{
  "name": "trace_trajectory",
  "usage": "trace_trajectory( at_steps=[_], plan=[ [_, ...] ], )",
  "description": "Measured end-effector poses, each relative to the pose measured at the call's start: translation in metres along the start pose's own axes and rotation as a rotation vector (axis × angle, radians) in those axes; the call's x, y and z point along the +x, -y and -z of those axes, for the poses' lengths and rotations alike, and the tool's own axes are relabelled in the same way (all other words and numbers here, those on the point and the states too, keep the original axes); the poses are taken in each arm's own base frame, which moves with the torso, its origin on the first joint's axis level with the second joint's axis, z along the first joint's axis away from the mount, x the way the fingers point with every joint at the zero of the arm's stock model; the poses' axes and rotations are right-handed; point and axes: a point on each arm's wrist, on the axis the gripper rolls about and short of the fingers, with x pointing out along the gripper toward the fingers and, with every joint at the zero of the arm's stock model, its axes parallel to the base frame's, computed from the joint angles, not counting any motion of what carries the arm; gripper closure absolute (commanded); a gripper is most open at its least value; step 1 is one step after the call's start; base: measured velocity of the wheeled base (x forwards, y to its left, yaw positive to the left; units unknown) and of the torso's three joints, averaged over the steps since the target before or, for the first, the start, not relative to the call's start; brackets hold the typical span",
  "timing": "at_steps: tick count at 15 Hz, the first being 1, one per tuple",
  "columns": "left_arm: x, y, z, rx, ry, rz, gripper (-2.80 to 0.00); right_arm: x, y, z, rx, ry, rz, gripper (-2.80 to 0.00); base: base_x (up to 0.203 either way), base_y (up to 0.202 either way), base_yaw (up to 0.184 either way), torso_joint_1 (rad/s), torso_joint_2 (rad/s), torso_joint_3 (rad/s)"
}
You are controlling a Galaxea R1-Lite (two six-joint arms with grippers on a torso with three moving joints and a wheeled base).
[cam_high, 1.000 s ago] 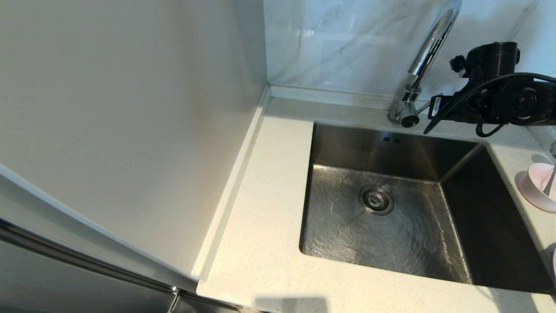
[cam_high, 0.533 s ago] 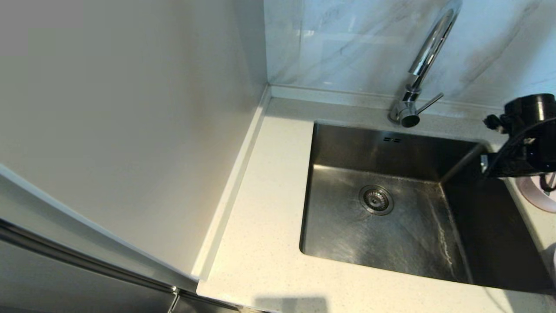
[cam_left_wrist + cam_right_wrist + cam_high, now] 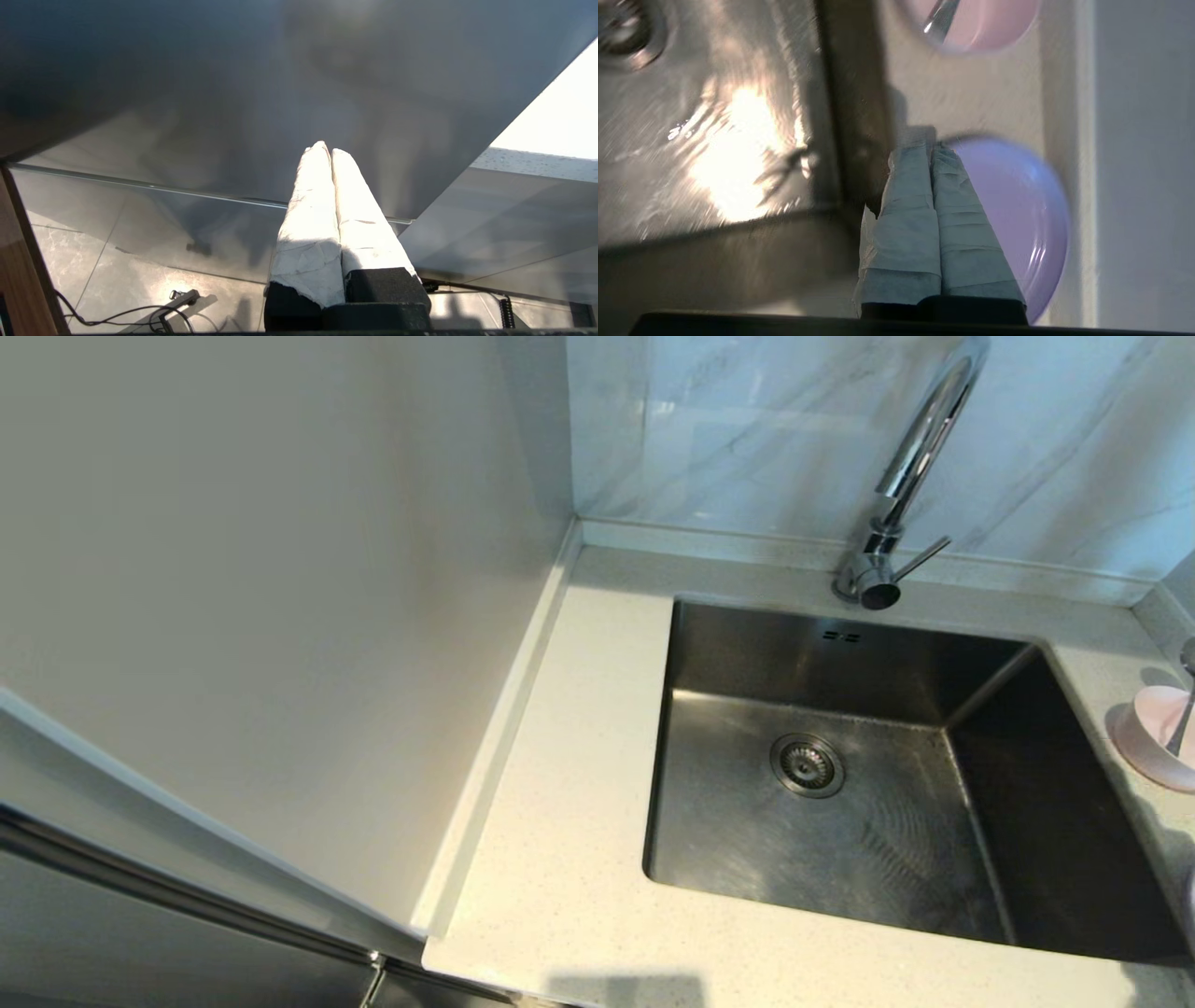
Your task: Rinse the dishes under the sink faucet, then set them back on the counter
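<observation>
The sink (image 3: 840,784) is a square brushed-steel basin, wet, with a round strainer (image 3: 808,765) in its floor. Behind it stands the chrome gooseneck faucet (image 3: 910,476). The speckled cream counter (image 3: 569,821) surrounds it below a marbled wall (image 3: 747,429). Right of the sink sit a pink bowl (image 3: 1153,737) and a lilac round plate (image 3: 1017,210). My right gripper (image 3: 931,149) hovers over the plate's sink-side edge, jaws closed and empty. My left gripper (image 3: 326,148) is parked away from the sink, jaws closed and empty.
</observation>
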Motion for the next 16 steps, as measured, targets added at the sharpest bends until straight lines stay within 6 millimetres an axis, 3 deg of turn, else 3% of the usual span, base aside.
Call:
trace_trajectory(
  at_steps=[5, 8, 12, 16],
  plan=[
    [0.000, 0.000, 0.000, 0.000, 0.000, 0.000, 0.00, -0.076, -0.013, 0.085, -0.083, 0.130, -0.149, 0.00, 0.000, 0.000, 0.000, 0.000, 0.00, 0.000],
    [0.000, 0.000, 0.000, 0.000, 0.000, 0.000, 0.00, -0.101, -0.005, 0.130, -0.094, 0.204, -0.198, 0.00, 0.000, 0.000, 0.000, 0.000, 0.00, 0.000],
    [0.000, 0.000, 0.000, 0.000, 0.000, 0.000, 0.00, -0.105, 0.007, 0.188, 0.004, 0.289, -0.250, 0.00, 0.000, 0.000, 0.000, 0.000, 0.00, 0.000],
    [0.000, 0.000, 0.000, 0.000, 0.000, 0.000, 0.00, -0.088, -0.001, 0.214, 0.135, 0.450, -0.234, 0.00, 0.000, 0.000, 0.000, 0.000, 0.00, 0.000]
  ],
)
